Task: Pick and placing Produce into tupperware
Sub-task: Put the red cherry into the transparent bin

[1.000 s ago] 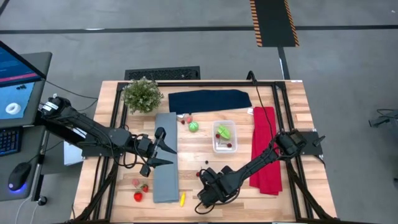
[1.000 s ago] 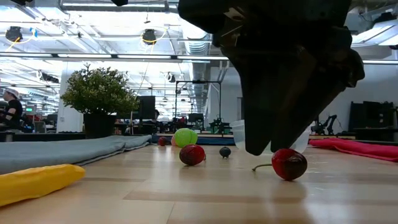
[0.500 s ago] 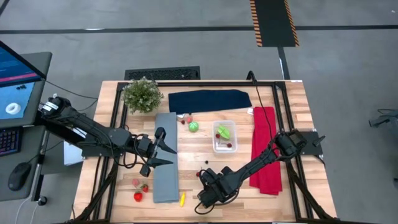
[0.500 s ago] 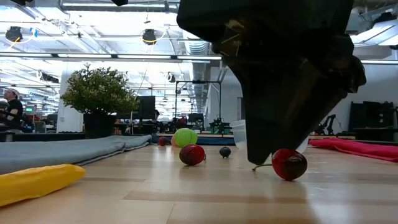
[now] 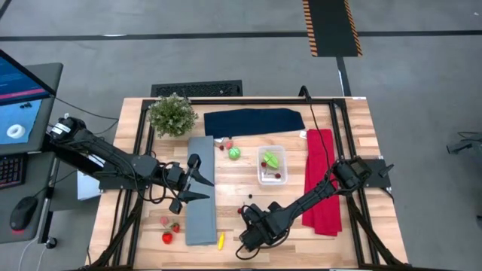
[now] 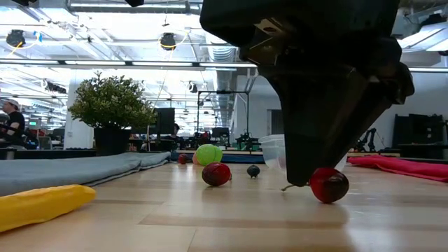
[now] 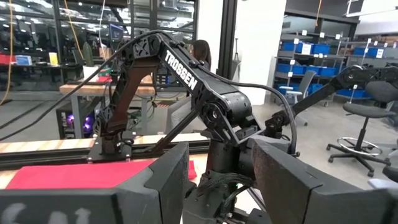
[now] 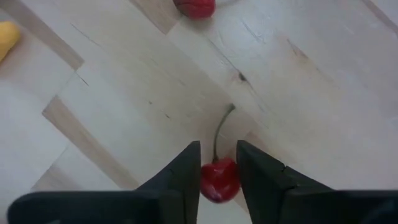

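My right gripper (image 5: pixel 242 248) is low near the table's near edge, shut around a dark red cherry (image 8: pixel 219 180) with a long stem (image 8: pixel 219 130). The low view shows that cherry (image 6: pixel 330 186) on the wood under the gripper (image 6: pixel 308 178). The clear tupperware (image 5: pixel 271 166) stands mid-table and holds a lime-green piece and two cherries. A lime-green ball (image 5: pixel 235 153), strawberries (image 5: pixel 167 238), a yellow piece (image 5: pixel 221 241) and another small red piece (image 5: pixel 241 210) lie on the table. My left gripper (image 5: pixel 209 188) waits open above the grey cloth (image 5: pixel 200 203). My right gripper pinches the cherry's round body (image 8: pixel 219 186) between its two fingers (image 8: pixel 186 177), coming from above and pointing down. The stem sticks out ahead of the fingers, lying on the wood. The cherry's underside rests on the table.
A potted plant (image 5: pixel 173 114) and a navy cloth (image 5: pixel 254 121) lie at the far side, and a red cloth (image 5: pixel 321 181) lies on the right. Another red piece (image 6: pixel 216 173) and a small dark one (image 6: pixel 253 170) sit on the wood beyond the gripper. People show in the room behind.
My right gripper has come down a little over the cherry; in the low view its fingertip now covers part of the fruit. The cherry has shifted slightly along the table.
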Controlling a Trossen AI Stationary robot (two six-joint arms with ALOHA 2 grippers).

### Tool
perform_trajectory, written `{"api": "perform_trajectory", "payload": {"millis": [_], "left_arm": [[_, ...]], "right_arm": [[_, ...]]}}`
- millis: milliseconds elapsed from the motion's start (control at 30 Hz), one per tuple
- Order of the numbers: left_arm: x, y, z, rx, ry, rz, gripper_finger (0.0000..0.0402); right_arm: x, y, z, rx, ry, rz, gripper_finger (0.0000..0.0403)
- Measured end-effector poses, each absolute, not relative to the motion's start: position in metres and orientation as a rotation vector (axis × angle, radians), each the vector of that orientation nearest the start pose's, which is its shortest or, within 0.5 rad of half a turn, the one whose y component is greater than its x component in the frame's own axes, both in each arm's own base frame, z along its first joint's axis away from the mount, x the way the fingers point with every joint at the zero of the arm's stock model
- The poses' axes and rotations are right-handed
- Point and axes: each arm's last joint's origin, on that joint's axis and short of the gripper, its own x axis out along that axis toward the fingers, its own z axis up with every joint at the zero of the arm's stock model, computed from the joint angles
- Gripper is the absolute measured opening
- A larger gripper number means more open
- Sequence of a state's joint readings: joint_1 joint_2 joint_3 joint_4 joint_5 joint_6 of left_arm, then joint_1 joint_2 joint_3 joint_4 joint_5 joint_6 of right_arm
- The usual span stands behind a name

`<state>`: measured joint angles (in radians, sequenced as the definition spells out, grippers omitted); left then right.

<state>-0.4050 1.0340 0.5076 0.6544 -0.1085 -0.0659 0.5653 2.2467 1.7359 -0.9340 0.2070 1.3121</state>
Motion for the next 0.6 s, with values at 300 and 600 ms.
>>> {"api": "perform_trajectory", "payload": {"millis": [300, 600], "left_arm": [[0.206, -0.085, 0.271, -0.099, -0.114, -0.303, 0.0167], [0.205, -0.086, 0.273, -0.099, -0.125, -0.343, 0.0167]], "right_arm": [[0.374, 0.231, 0.142, 0.568, 1.258, -0.573, 0.0110], [0.371, 0.228, 0.132, 0.576, 1.272, -0.548, 0.0067]]}}
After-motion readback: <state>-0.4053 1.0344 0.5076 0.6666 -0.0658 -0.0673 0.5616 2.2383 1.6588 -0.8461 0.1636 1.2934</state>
